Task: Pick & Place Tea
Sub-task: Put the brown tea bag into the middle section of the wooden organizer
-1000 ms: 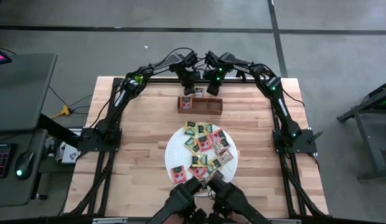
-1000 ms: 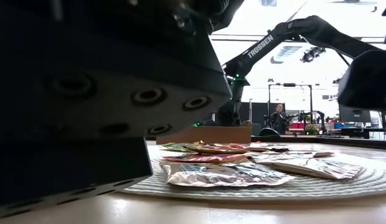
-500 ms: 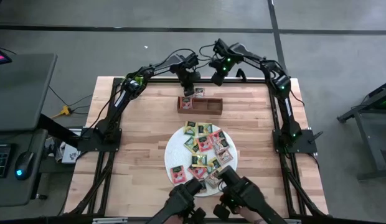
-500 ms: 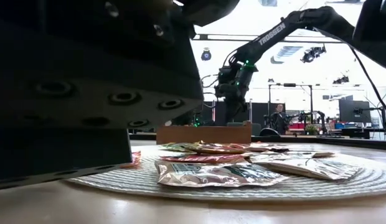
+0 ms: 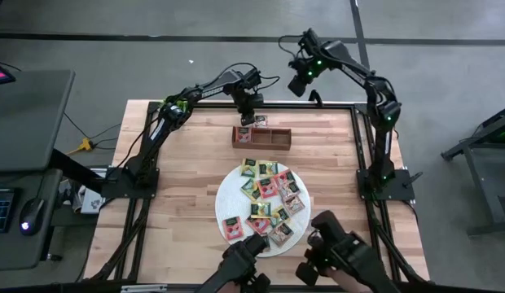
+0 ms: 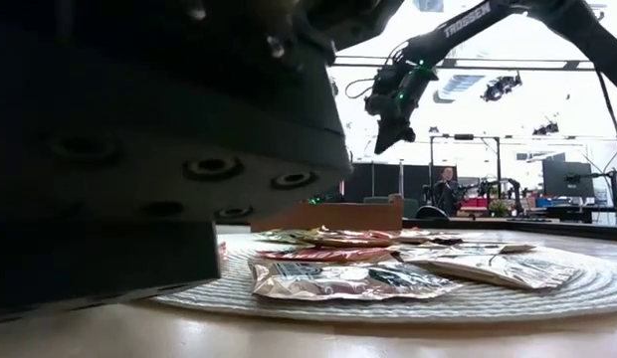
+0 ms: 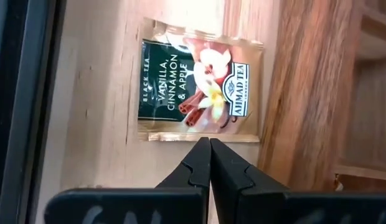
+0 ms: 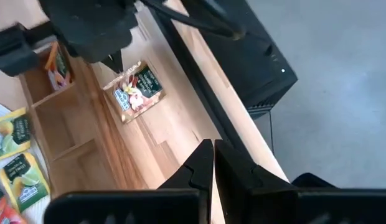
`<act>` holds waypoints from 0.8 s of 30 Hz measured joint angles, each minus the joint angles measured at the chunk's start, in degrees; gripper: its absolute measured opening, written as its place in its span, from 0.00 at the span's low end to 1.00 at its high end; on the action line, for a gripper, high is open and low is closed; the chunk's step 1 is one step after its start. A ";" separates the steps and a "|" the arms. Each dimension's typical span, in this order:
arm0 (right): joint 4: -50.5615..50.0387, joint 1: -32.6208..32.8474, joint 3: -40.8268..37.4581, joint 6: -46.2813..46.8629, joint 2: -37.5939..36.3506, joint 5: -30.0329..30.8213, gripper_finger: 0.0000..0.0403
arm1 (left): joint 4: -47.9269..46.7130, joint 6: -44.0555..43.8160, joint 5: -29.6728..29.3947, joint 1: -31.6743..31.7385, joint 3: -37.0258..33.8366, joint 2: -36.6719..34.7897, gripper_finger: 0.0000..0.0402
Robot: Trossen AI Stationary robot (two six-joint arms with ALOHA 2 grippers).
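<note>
Several tea packets (image 5: 269, 191) in red, green and yellow lie on the round white mat (image 5: 224, 199). The brown wooden tray (image 5: 261, 137) stands beyond the mat, with a reddish packet (image 8: 56, 65) in one end compartment. One dark "vanilla, cinnamon & apple" packet (image 7: 196, 87) lies flat on the table against the tray's far wall (image 7: 305, 93). My left gripper (image 7: 210, 142) is shut, slanting down, with its tips at this packet's edge. My right gripper (image 5: 298, 88) is shut with nothing in it, high above the table's far edge. My left gripper's shut fingertips (image 8: 113, 62) stand at one edge of the packet (image 7: 199, 135) that lies behind the tray. I cannot tell whether they touch it. The packet lies flat on the table.
Bare wood lies left and right of the mat and the tray. A black frame rail (image 8: 199, 68) runs along the table's far edge. Dark arm gear (image 5: 342, 256) hangs over the near edge and blocks much of the low view (image 6: 139, 149).
My right gripper has risen from beside the tray's far side and drawn back toward the far right, past the table's far edge, staying shut. The packet behind the tray has stayed where it was.
</note>
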 joint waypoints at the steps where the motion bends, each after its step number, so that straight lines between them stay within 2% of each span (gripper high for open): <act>1: -0.06 -0.12 0.00 -0.06 -0.70 -0.03 0.03 | -0.15 -0.35 0.39 0.03 0.00 0.03 0.00; 7: -0.25 -0.43 0.02 -0.40 -3.53 -1.04 0.03 | -0.55 -1.63 4.72 0.77 0.00 0.15 0.00; 13: -0.73 -0.41 0.02 -0.53 -3.59 -1.88 0.03 | -2.13 -2.29 5.34 0.87 0.96 1.42 0.00; 17: -0.73 -0.41 0.02 -0.89 -3.59 -2.07 0.03 | -1.75 -2.58 9.32 1.63 1.40 1.11 0.00; 21: -0.85 -0.65 0.02 -1.11 -3.59 -2.19 0.03 | 0.20 -8.60 14.56 3.29 1.36 1.21 0.00; 24: -0.87 -0.67 0.02 -1.15 -3.59 -2.20 0.03 | 2.36 -14.73 15.82 3.90 1.36 1.21 0.00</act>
